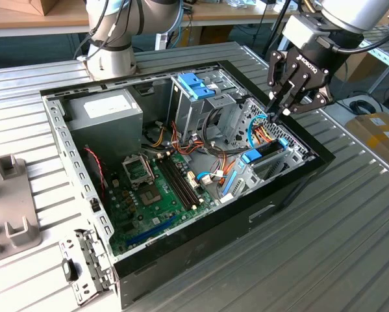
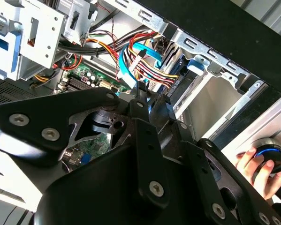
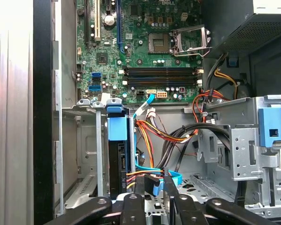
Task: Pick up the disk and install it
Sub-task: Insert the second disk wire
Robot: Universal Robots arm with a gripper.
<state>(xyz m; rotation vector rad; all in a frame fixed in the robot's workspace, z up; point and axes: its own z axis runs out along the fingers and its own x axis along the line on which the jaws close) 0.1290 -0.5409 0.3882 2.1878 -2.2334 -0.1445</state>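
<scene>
We hold the gripper [image 1: 280, 104], partly open and empty, above the computer case's [image 1: 259, 208] corner where the disk [image 3: 117, 164] stands edgewise; we'd avoid snagging the cables [image 3: 149, 136].

disk [image 3: 117, 154] | dark body, blue carrier tab | on edge in case bay | apparently seated

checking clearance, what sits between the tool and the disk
In the first wrist view, orange, red and yellow wires and a blue cable cross the gap between the tool and the disk standing in its bay.
</scene>
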